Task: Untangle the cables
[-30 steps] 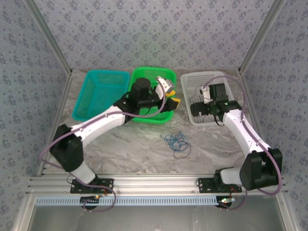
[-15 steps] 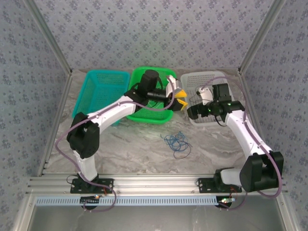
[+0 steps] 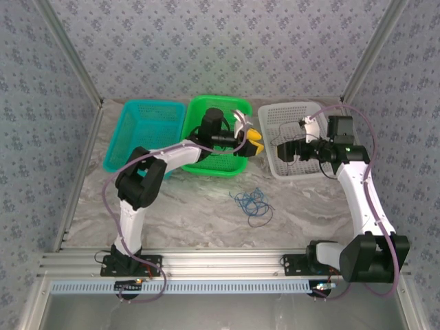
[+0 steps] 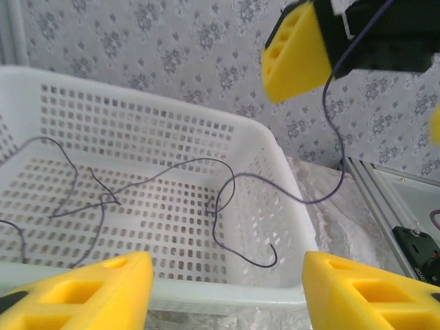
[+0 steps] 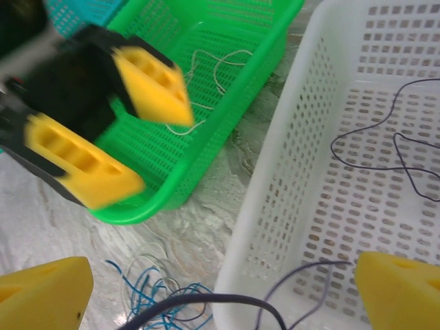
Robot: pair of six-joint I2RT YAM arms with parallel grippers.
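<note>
the left gripper [image 4: 227, 292], fingers spread and empty, hangs by the green basket [image 5: 254, 41], facing the white basket [image 4: 137, 96] ahead, where a dark cable [image 4: 232, 180] seems to trail off the released right gripper [image 5: 223, 295]; the blue tangle [image 3: 252, 203] waits.

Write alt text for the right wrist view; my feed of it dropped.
The right pincer, open, hangs over a corner of a white basket holding a thin dark cable. To the left, the open left pincer hovers by a green basket with a whitish cable; tangled blue cables lie on the marble table below.
</note>
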